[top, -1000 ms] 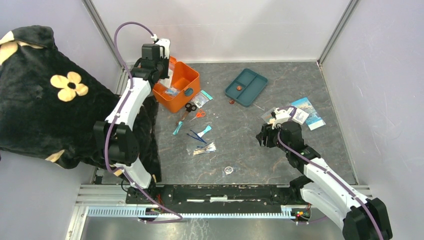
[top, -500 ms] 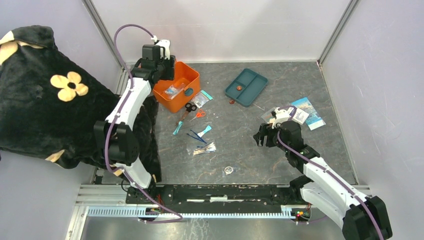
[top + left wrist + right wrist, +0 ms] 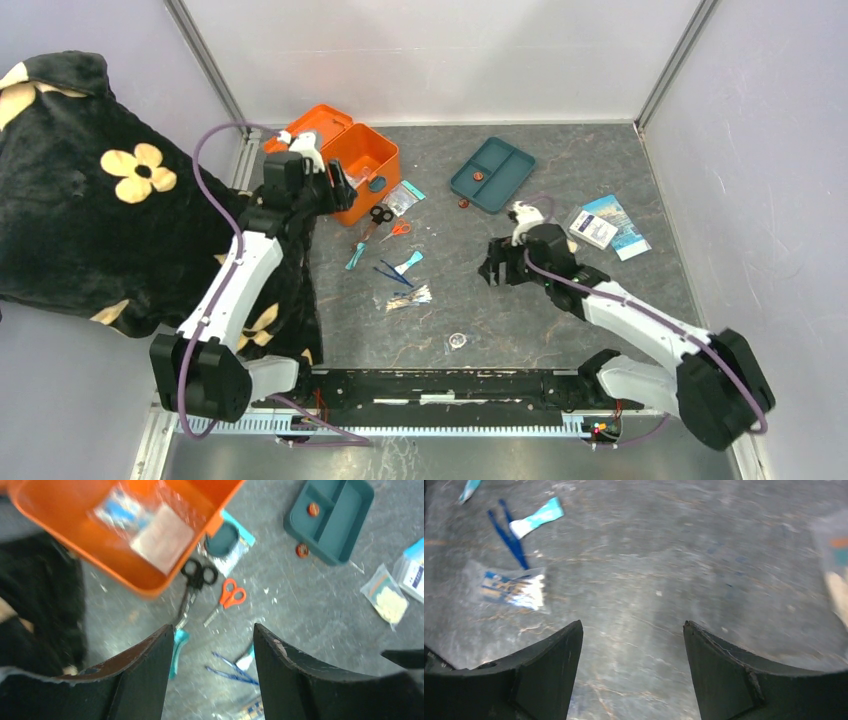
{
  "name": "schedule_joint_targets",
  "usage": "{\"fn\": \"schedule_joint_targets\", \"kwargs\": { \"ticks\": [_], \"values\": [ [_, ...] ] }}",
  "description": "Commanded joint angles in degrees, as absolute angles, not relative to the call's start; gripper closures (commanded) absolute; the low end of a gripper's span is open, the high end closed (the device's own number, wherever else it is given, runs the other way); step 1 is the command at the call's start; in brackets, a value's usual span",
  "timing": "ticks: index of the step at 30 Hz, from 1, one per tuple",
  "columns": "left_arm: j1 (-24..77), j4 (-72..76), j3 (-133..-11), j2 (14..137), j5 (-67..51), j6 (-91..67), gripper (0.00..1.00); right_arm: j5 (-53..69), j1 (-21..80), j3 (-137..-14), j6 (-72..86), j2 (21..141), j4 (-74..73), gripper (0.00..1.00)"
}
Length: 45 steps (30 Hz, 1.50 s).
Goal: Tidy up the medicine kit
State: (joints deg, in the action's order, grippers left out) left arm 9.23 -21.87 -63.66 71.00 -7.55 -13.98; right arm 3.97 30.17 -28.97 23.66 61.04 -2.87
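Here, rounded orange plastic medicine kit [image 3: 392, 168].

The grey marbled table [image 3: 560, 330] carried everything (its surface scuffed and flecked with white). Just ahead of the left pincer [image 3: 212, 632] lay black-handled scissors [image 3: 196, 582] and orange-handled scissors [image 3: 227, 597] side by side. The open orange medicine kit [image 3: 75, 525] stood beyond them, towards its left. Far ahead and to its right sat a teal compartment tray [image 3: 332, 520], with a small orange disc [image 3: 302, 550] on the table just beside it, and nearer on that side lay a clear bag of cream pads [image 3: 385, 597]. Ahead and left of the right pincer [image 3: 631, 625] lay a clear bag of strips [image 3: 514, 587], and beyond it blue tweezers [image 3: 516, 550] touching a teal-and-white sachet [image 3: 536, 517].
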Motion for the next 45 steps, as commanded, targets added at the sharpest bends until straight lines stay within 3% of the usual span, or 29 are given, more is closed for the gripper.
{"fn": "schedule_joint_targets", "kwargs": {
  "ticks": [1,13,26,38,42,45],
  "values": [
    [9.74,-18.07,-55.59,67.91,-12.83,-22.94,0.34,7.43,36.27,-36.55,19.85,68.50,-3.01,0.20],
    [9.84,-18.12,-45.30,61.02,-9.94,-26.66,0.34,12.07,44.10,-47.06,27.26,91.08,6.23,0.21],
    [10.02,-17.32,-38.57,58.10,-12.47,-31.54,0.34,15.95,44.63,-49.17,32.83,100.40,10.23,0.33],
    [10.52,-16.83,-36.09,58.14,-14.91,-33.72,0.34,13.07,44.68,-47.18,32.17,99.10,9.20,0.70],
    [10.76,-15.72,-35.87,59.62,-17.41,-31.74,0.33,12.59,44.66,-45.26,31.33,96.60,12.66,0.92],
    [11.02,-14.22,-36.08,60.88,-20.73,-31.03,0.32,11.74,44.56,-44.03,29.59,94.26,14.24,1.00]
  ]
}}
